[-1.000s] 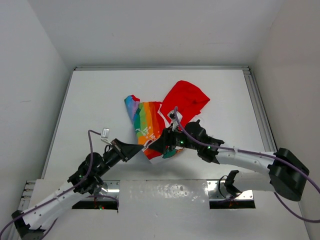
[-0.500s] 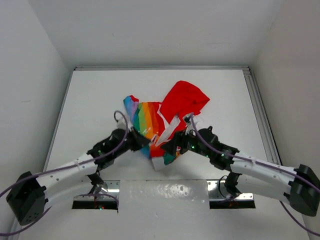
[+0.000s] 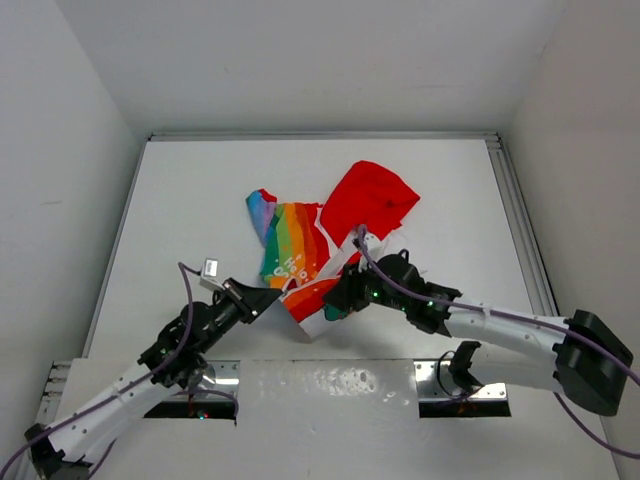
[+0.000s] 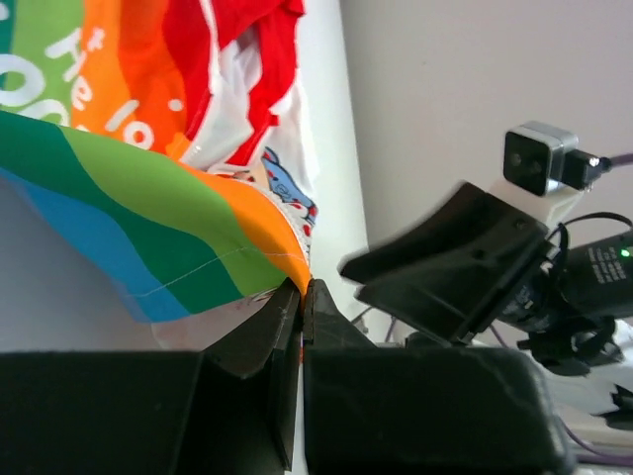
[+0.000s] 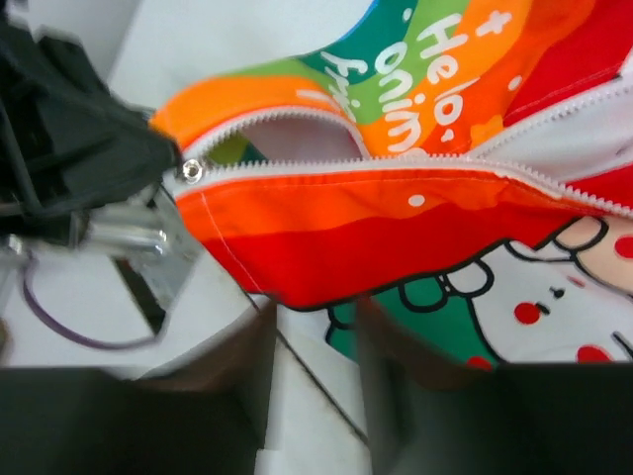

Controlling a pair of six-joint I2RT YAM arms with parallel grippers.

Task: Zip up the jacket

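Note:
The jacket (image 3: pixel 310 250) lies crumpled mid-table, its red hood (image 3: pixel 370 198) at the back and the rainbow panel with white lettering (image 5: pixel 435 59) in front. My left gripper (image 4: pixel 302 289) is shut on the jacket's orange bottom corner (image 4: pixel 282 247), lifting that edge. The open zipper's white teeth (image 5: pixel 396 164) run across the right wrist view, ending at a metal snap (image 5: pixel 193 170). My right gripper (image 5: pixel 315 322) is open just under the red hem (image 5: pixel 297 267), near the cartoon print (image 5: pixel 554 287). Bare table shows between its blurred fingers. From above, the two grippers (image 3: pixel 268 298) (image 3: pixel 340 298) flank the jacket's near end.
A metal plate (image 3: pixel 330 380) spans the near edge between the arm bases. A rail (image 3: pixel 515 220) runs along the table's right side, and white walls enclose it. The right wrist's camera (image 4: pixel 539 158) shows close beside the left gripper.
The left arm has lowered slightly, keeping hold of the jacket corner. The right gripper's jaws have narrowed and it sits slightly nearer the hem.

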